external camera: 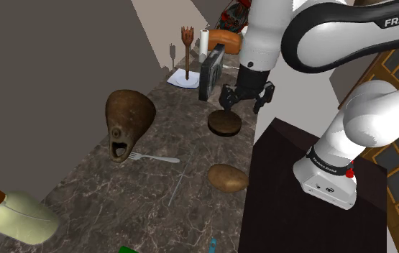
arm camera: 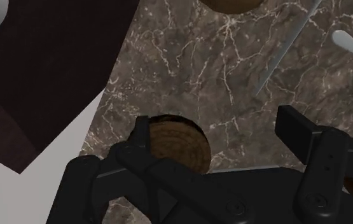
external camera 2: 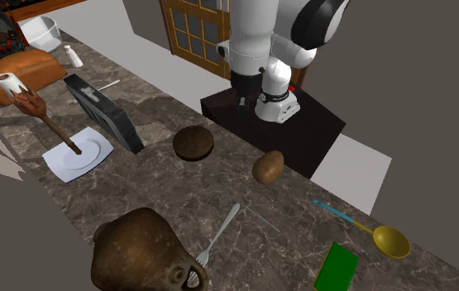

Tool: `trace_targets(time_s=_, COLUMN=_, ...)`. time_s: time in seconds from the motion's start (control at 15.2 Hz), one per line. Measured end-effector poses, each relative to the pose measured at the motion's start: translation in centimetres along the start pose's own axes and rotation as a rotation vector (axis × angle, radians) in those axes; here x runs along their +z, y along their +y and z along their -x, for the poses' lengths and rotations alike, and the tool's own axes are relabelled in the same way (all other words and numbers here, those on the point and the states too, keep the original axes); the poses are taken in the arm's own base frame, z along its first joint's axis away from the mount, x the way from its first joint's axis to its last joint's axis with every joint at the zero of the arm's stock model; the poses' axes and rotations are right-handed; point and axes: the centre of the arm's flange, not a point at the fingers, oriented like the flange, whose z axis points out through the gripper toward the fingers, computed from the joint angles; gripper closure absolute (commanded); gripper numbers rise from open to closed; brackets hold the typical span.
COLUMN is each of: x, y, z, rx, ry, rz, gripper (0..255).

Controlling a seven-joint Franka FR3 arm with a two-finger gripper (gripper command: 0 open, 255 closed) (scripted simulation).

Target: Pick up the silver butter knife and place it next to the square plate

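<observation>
The silver butter knife [external camera: 178, 185] is a thin blade lying flat on the dark marble counter, between a silver fork [external camera: 154, 157] and a potato [external camera: 227, 177]. In the wrist view the butter knife [arm camera: 283, 51] lies well ahead of the fingers. The white square plate [external camera: 183, 79] sits farther along the counter with a wooden utensil [external camera: 187, 43] propped on it; it also shows as the plate [external camera 2: 77, 153]. My black gripper [external camera: 244, 104] hangs open over a round brown disc [external camera: 224, 123], holding nothing. In the wrist view the disc lies by one finger.
A brown face-shaped jug [external camera: 128, 118] stands beside the fork. A dark slab [external camera: 211, 72] leans next to the plate. A pale bottle [external camera: 18, 215] lies at the near end. A yellow spoon [external camera 2: 389, 240] and green block [external camera 2: 337, 266] lie beyond the potato. The dark stand [external camera: 298, 187] borders the counter.
</observation>
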Motion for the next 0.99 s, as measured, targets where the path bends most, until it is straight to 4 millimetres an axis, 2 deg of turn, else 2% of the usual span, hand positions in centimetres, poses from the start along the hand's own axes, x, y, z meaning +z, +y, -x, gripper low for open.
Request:
trace_targets(time_s=0.26, x=3.0, y=-3.3, z=1.9, rx=0.101, ry=-0.016, rz=-0.002, gripper=0)
trace_targets(time_s=0.99, x=12.4, y=-14.0, z=4.8, rx=0.378, ry=-0.065, rz=-0.005, gripper=0)
